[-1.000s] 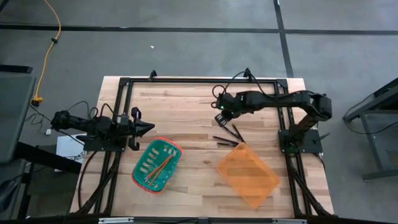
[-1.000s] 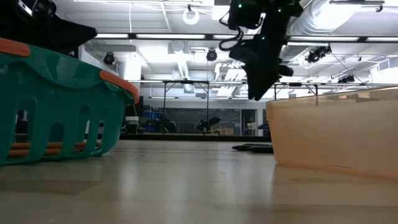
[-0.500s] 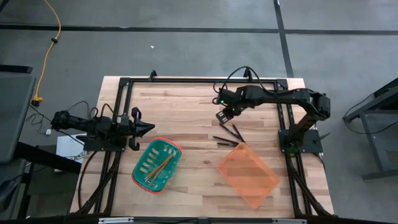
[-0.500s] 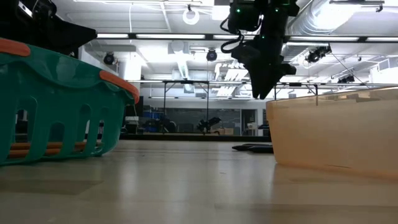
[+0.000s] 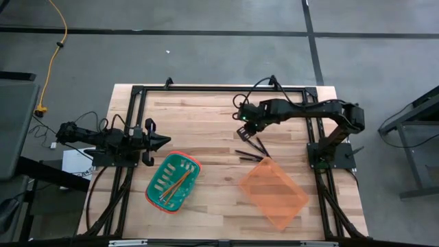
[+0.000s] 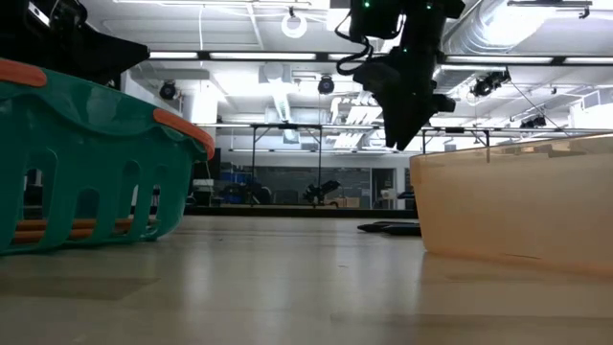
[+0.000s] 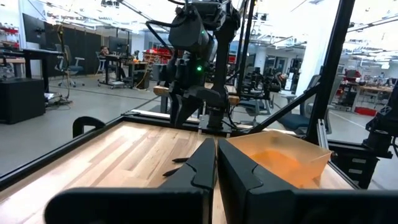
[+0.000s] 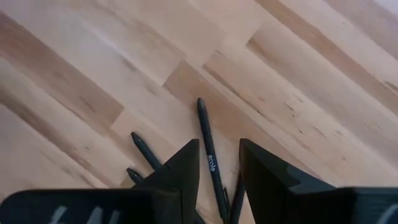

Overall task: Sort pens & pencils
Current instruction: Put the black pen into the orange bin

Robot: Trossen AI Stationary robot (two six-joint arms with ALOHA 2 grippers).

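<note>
The dark pens (image 5: 250,152) lie in a loose cluster on the wood table, just beyond the orange bin's far corner; in the low view the pens (image 6: 388,228) show flat beside the bin. My right gripper (image 5: 245,129) hangs above them, pointing steeply down, open and with nothing in it. In the right wrist view one pen (image 8: 203,124) runs into the gap of my right gripper (image 8: 217,152), well below it. The orange pencils (image 5: 177,185) lie in the green basket (image 5: 159,177). My left gripper (image 5: 164,140) rests shut at the table's left, also seen in its wrist view (image 7: 216,149).
A see-through orange bin (image 5: 273,193) stands toward the near right, next to the pens. The green basket sits at the near left, just in front of the left gripper. A black frame (image 5: 137,92) borders the table. Bare wood lies between basket and bin.
My right gripper has tipped a little while staying high above the pens, its fingers as wide apart as before. The pens and pencils have not moved.
</note>
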